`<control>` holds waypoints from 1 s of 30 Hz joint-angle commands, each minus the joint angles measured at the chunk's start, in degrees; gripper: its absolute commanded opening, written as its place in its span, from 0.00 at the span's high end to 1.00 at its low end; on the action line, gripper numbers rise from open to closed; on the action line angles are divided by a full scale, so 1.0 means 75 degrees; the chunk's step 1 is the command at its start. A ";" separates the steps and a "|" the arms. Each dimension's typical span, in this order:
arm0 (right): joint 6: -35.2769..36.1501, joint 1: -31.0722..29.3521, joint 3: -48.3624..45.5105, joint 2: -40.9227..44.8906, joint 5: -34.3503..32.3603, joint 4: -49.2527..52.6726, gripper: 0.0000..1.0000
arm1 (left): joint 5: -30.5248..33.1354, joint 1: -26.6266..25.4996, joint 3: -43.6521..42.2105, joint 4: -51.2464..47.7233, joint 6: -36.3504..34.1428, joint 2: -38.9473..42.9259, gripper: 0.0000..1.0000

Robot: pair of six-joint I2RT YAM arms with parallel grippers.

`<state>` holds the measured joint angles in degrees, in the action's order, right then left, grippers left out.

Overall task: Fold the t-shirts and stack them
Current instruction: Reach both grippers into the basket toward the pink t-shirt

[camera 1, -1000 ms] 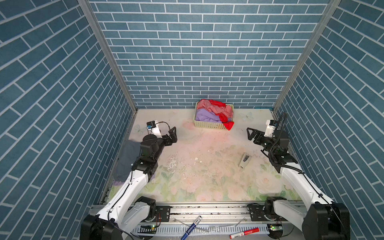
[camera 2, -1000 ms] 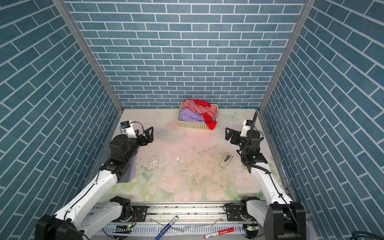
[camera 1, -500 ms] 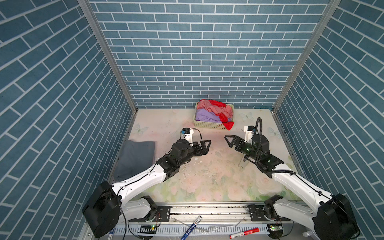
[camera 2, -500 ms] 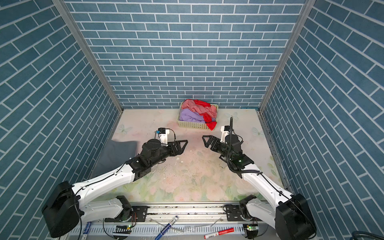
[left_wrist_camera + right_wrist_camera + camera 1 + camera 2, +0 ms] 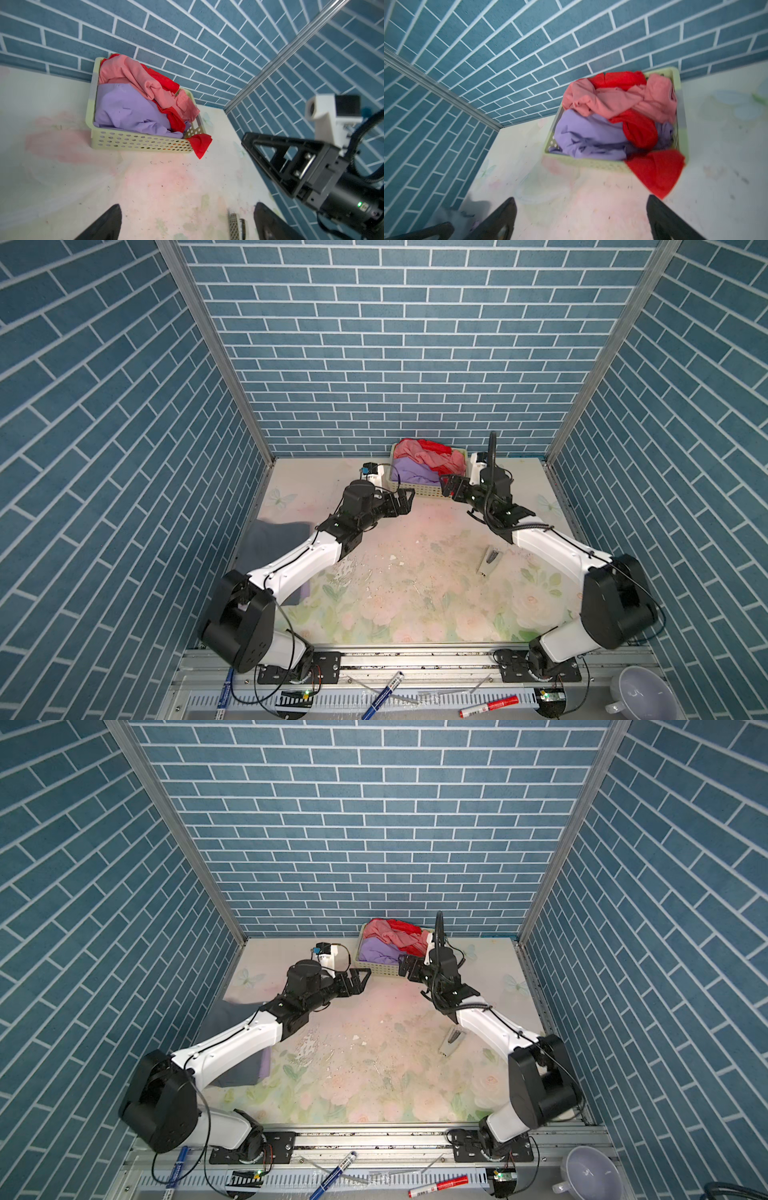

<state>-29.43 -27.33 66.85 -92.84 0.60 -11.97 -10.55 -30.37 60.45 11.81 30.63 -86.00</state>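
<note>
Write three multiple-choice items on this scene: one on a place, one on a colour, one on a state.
1. The basket stands:
A. by the back wall
B. at the front rail
C. in the middle of the table

2. The cloth corner hanging over the basket's rim is:
A. lavender
B. red
C. grey

3. The left claw and right claw are:
A. both open and empty
B. both shut on cloth
C. both shut on the basket

Key:
1 A, its far side sits at the foot of the brick wall.
2 B, the red shirt drapes over the rim onto the table.
3 A, both wrist views show the fingers spread with nothing between them.
</note>
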 commanded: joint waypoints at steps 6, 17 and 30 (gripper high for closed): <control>0.2154 0.0128 0.3227 -0.2784 0.0027 0.0177 0.07 | -0.1151 0.0813 0.1778 -0.0553 -0.1272 -0.2015 0.00; 0.2406 0.0176 0.6165 -0.5557 0.0541 0.0662 0.12 | -0.1451 0.1066 0.2161 -0.0416 -0.1242 -0.2965 0.00; 0.1849 0.0151 0.7139 -0.6406 0.0413 0.0814 0.91 | -0.1287 0.1112 0.1673 -0.0238 -0.1128 -0.2847 0.00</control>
<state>-15.33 -26.20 116.53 -141.99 4.54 -6.74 -20.56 -22.41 74.30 9.32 22.28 -108.14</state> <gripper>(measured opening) 0.155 0.996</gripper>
